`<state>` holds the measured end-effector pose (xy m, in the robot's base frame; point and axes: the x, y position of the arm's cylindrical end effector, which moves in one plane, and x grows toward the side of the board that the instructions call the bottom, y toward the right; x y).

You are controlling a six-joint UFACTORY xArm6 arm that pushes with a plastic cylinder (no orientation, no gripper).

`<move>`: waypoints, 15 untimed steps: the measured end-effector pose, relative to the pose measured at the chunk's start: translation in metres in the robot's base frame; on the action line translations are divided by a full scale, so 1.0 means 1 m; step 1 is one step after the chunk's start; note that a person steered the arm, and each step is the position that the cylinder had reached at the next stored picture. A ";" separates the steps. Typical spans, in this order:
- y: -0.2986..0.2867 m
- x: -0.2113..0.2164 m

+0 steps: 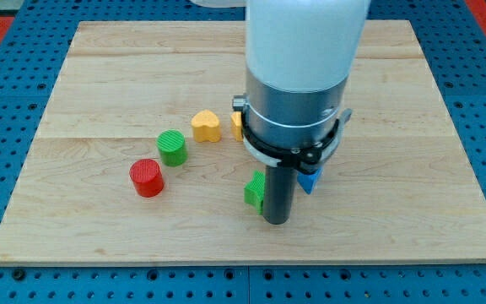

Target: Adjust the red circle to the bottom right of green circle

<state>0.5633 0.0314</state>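
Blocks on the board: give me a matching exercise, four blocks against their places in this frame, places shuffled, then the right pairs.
Blocks:
1. red circle
2. green circle
3. yellow heart
4. blue block

Places:
A. partly hidden at the arm's right edge in the view
B. farthest toward the view's left
C. up and right of the red circle, close by
D. just left of the arm, above the green circle

Pairs: 1-B, 2-C, 3-D, 4-A.

My tip sits beside another green block, well right of both circles.
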 end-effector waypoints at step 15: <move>-0.092 -0.137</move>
<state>0.4259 -0.0601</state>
